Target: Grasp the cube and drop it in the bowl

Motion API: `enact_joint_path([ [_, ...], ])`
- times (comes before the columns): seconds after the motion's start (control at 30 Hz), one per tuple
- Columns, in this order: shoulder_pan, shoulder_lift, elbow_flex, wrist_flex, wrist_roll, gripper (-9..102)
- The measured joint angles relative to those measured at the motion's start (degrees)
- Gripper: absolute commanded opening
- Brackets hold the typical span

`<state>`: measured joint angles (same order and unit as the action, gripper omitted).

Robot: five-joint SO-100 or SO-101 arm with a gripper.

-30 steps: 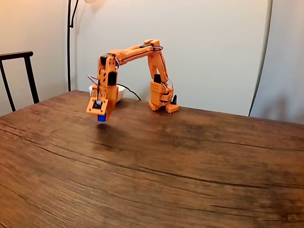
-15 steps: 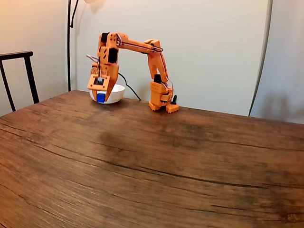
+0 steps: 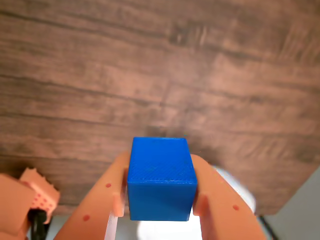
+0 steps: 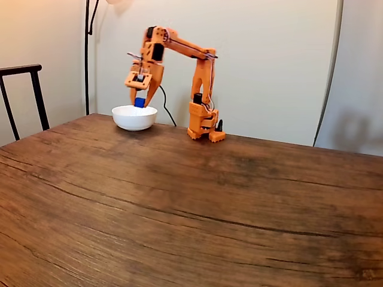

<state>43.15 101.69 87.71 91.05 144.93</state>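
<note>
— Above the white bowl [image 4: 134, 117], at the far left corner of the wooden table [image 4: 191, 203] in the fixed view, the blue cube [image 4: 139, 102] is held clear of the rim, clamped between the two orange fingers [image 3: 212, 200] of the gripper [image 4: 140, 101]. What could be spoiled from such a position?

— A miss is the main risk. In the fixed view the cube is seen only slightly right of the bowl's middle, but how far back it hangs cannot be judged from that angle. If release is made there, the rim could be struck and the cube thrown onto the table or off its back edge.

— Is that supported by the wrist view?

— Partly. The cube [image 3: 161, 179] is seen squeezed squarely between the jaws, and only a pale slice of the bowl [image 3: 235, 192] is seen behind it, low and to the right, with bare wood over most of the picture. The table's edge is close by at lower right. A bounce out of the smooth, shallow bowl is also conceivable from this height.

— And the arm's pose?

— The upper link is raised steeply from the orange base [image 4: 204, 125], the forearm is stretched out to the left, and the wrist is bent so that the gripper is pointed downward at the bowl.
</note>
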Motion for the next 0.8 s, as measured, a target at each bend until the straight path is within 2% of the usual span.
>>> enact_joint_path([
  [0.47, 7.73, 38.50, 31.64, -0.44, -3.16, 8],
  [0.6, 10.99, 43.86, 34.45, -0.44, -4.92, 8],
  [0.8, 21.09, 45.35, 34.45, -2.46, -7.29, 8],
])
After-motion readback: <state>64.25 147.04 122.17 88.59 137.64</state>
